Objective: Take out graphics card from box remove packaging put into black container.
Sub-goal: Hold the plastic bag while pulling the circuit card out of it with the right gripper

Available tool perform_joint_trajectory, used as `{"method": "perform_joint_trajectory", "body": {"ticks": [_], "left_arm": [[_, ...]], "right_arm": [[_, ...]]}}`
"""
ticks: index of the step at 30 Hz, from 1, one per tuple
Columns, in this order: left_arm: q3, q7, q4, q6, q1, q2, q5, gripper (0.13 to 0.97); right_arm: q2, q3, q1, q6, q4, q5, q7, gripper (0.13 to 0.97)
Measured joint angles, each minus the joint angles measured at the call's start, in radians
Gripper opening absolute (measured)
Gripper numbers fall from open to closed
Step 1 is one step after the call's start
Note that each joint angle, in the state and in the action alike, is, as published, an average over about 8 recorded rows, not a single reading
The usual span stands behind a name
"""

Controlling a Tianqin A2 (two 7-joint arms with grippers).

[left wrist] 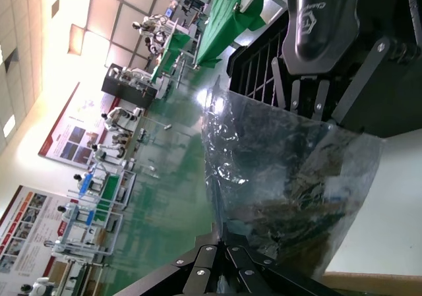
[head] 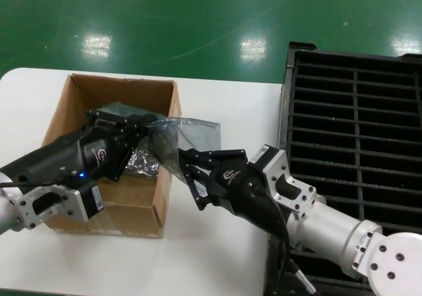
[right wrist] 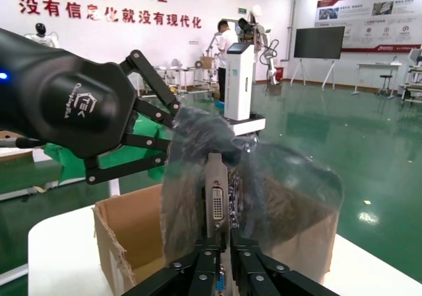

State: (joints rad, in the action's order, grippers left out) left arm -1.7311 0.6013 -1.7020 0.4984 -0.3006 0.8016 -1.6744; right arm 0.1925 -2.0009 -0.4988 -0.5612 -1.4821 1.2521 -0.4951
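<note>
Right gripper (head: 188, 171) is pinching the graphics card (right wrist: 216, 197), left gripper (head: 142, 134) gripping the packaging (head: 188, 134) over the box (head: 66, 111) edge; unsleeving under way, black container (head: 356, 111) unfilled.

Glossy green floor (head: 198, 19), white table (head: 217, 243), wall posters (left wrist: 69, 134)
</note>
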Motion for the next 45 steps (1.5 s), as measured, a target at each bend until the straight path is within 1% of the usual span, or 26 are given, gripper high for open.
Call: {"method": "perform_joint_trajectory", "body": {"ticks": [9, 22, 31, 39, 40, 45], "left_arm": [[0.000, 0.000, 0.000, 0.000, 0.000, 0.000, 0.000, 0.140], [0.000, 0.000, 0.000, 0.000, 0.000, 0.000, 0.000, 0.140], [0.000, 0.000, 0.000, 0.000, 0.000, 0.000, 0.000, 0.140], [0.000, 0.000, 0.000, 0.000, 0.000, 0.000, 0.000, 0.140], [0.000, 0.000, 0.000, 0.000, 0.000, 0.000, 0.000, 0.140], [0.000, 0.000, 0.000, 0.000, 0.000, 0.000, 0.000, 0.140]], "right_arm": [[0.028, 0.017, 0.046, -0.014, -0.070, -0.009, -0.018, 0.140], [0.038, 0.027, 0.085, -0.031, -0.121, -0.036, -0.035, 0.135], [0.020, 0.037, 0.071, -0.029, -0.103, -0.055, -0.035, 0.156], [0.001, 0.038, 0.051, -0.022, -0.065, -0.059, -0.017, 0.243], [-0.001, 0.038, 0.049, -0.022, -0.060, -0.059, -0.015, 0.243], [-0.017, 0.037, 0.041, -0.014, -0.032, -0.057, -0.006, 0.333]]}}
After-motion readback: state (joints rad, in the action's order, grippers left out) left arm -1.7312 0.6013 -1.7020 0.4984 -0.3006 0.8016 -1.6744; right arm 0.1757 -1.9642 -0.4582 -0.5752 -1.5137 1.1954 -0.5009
